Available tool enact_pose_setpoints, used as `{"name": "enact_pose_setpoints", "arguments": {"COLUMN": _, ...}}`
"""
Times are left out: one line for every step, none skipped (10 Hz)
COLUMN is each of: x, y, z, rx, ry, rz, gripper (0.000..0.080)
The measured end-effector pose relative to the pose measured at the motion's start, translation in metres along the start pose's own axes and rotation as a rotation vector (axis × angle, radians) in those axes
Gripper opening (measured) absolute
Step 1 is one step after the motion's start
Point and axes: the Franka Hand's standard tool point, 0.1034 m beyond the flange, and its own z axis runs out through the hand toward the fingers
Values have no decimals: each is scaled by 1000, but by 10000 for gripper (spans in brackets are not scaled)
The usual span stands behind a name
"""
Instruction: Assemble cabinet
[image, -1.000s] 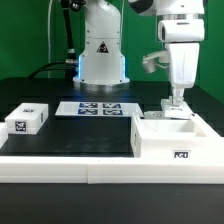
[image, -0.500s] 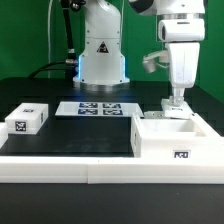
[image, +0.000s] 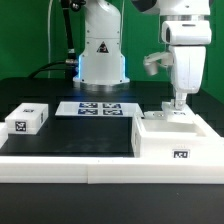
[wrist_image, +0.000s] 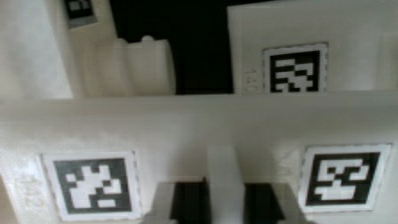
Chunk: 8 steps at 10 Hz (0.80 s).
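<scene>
The cabinet body (image: 170, 140), a big white box with a tag on its front, stands at the exterior view's right. My gripper (image: 179, 104) is right over it, shut on a white tagged panel (image: 172, 117) that lies at the body's top opening. In the wrist view my gripper (wrist_image: 226, 203) has dark fingers (wrist_image: 185, 203) pinching a thin white rib of this panel (wrist_image: 89, 150), with a tag on each side. Beyond it is the body's inner wall (wrist_image: 294, 72) with another tag. A smaller white tagged block (image: 27, 120) lies at the exterior view's left.
The marker board (image: 97, 108) lies flat in front of the white robot base (image: 103, 55). A long white rail (image: 100, 168) edges the table's front. Black table top lies between the small block and the cabinet body.
My gripper has shifted slightly on the level with the panel, which is still at the body's opening.
</scene>
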Motion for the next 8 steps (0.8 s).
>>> {"name": "enact_pose_setpoints", "arguments": {"x": 0, "y": 0, "z": 0, "rx": 0, "ry": 0, "rz": 2, "gripper": 70}}
{"name": "enact_pose_setpoints", "arguments": {"x": 0, "y": 0, "z": 0, "rx": 0, "ry": 0, "rz": 2, "gripper": 70}}
{"name": "enact_pose_setpoints", "arguments": {"x": -1, "y": 1, "z": 1, "rx": -1, "ry": 1, "rz": -19, "gripper": 70}}
{"name": "enact_pose_setpoints", "arguments": {"x": -2, "y": 8, "z": 1, "rx": -1, "ry": 1, "rz": -44, "gripper": 70}}
{"name": "enact_pose_setpoints", "arguments": {"x": -1, "y": 20, "z": 0, "rx": 8, "ry": -6, "rz": -46, "gripper": 70}}
{"name": "enact_pose_setpoints", "arguments": {"x": -1, "y": 30, "z": 0, "rx": 1, "ry": -3, "rz": -44, "gripper": 70}}
{"name": "enact_pose_setpoints", "arguments": {"x": -1, "y": 37, "z": 0, "rx": -3, "ry": -1, "rz": -45, "gripper": 70}}
{"name": "enact_pose_setpoints", "arguments": {"x": -1, "y": 39, "z": 0, "rx": -2, "ry": -2, "rz": -43, "gripper": 70}}
